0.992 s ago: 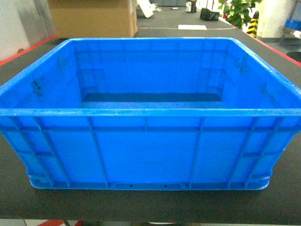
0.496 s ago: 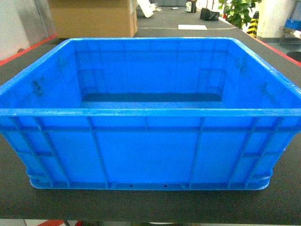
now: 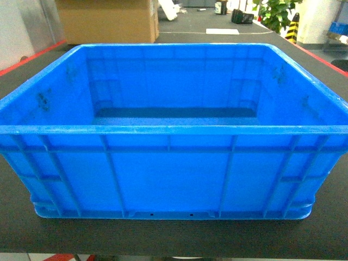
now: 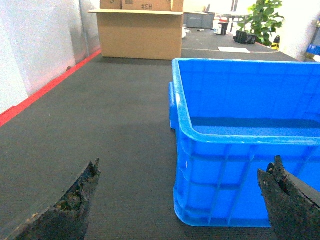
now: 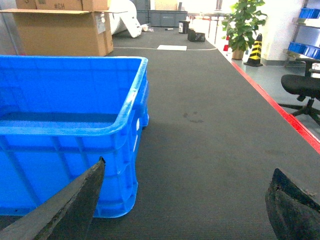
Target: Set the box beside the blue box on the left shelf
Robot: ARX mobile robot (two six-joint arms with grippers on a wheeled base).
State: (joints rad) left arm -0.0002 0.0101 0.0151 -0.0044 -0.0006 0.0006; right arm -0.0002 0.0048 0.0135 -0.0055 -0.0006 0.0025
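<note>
The box (image 3: 174, 174) is a large bright-blue open-top crate standing empty on a dark grey mat (image 3: 174, 239), close in front of the head camera. My left gripper (image 4: 185, 161) is open and low over the mat, straddling the box's near left corner (image 4: 240, 165) without touching it. My right gripper (image 5: 189, 165) is open as well, at the box's near right corner (image 5: 60, 100), with the corner and mat between its fingers. Neither gripper shows in the head view. The left shelf and the other blue box are out of view.
A big cardboard carton (image 3: 109, 19) stands behind the box at the far left. Red lines edge the mat on the left (image 4: 45, 90) and the right (image 5: 280, 105). Beyond are a potted plant (image 5: 242, 22), a striped cone (image 5: 256, 50) and an office chair (image 5: 302, 87).
</note>
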